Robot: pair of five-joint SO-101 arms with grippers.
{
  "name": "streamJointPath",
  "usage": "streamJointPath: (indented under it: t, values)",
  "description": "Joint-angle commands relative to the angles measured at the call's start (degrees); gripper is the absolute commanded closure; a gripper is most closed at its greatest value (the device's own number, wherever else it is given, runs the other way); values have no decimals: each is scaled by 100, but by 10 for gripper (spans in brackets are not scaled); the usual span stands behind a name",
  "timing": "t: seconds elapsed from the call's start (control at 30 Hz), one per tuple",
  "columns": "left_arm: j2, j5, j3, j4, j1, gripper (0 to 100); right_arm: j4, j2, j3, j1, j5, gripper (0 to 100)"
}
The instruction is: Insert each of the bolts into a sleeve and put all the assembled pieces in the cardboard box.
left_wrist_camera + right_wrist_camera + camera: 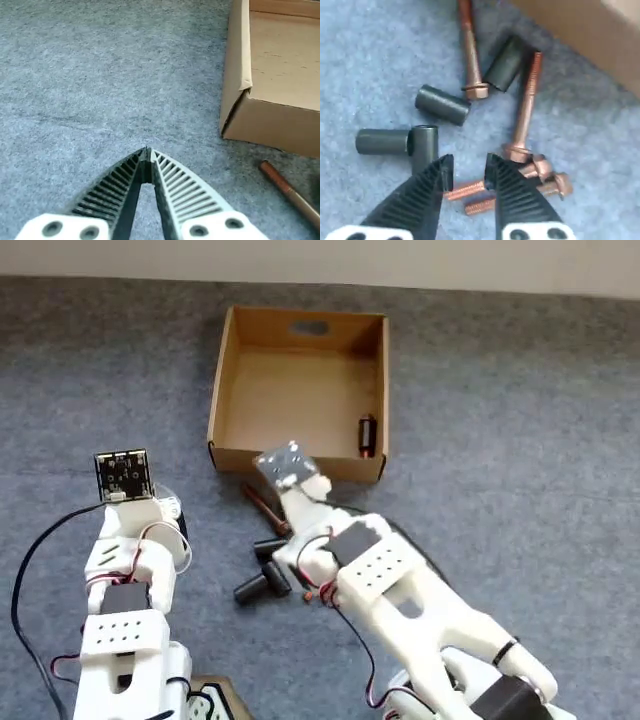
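Several black sleeves (442, 104) and copper bolts (526, 105) lie scattered on the grey carpet just in front of the cardboard box (225, 380). My right gripper (468, 167) hovers open right above them, with one bolt (465, 190) lying below the gap between its fingers and a sleeve (424, 145) beside one fingertip. In the high view the pile (265, 575) sits under the right arm's wrist (300, 495). One assembled piece (367, 435) rests inside the box by its right wall. My left gripper (146, 151) is shut and empty over bare carpet, left of the box corner (235, 115).
The left arm (130, 560) stands at the lower left with its cable looping beside it. A lone bolt (287, 192) lies near the box's front wall. Open carpet stretches to the left and right of the box.
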Motion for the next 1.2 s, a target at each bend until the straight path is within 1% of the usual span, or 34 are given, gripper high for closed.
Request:
streamJointPath:
  t: [0.0,0.3,0.47,0.63,0.93,1.17]
  values:
    - [-40,0,-57,-105,-40,986,-259,-207,92,-268,79,890]
    - [-40,-9,-31,-105,-40,986,-365,-180,136,-514,88,886]
    - [-40,-9,-31,-105,-40,986,-374,558,75,-523,88,886]
    - [-40,-9,-31,-105,-40,986,-620,1235,-57,-523,88,886]
    - [-57,-9,-31,-105,-40,986,-585,1332,-268,-655,79,886]
    - [-66,-9,-31,-105,-40,986,-40,1332,-927,-646,35,885]
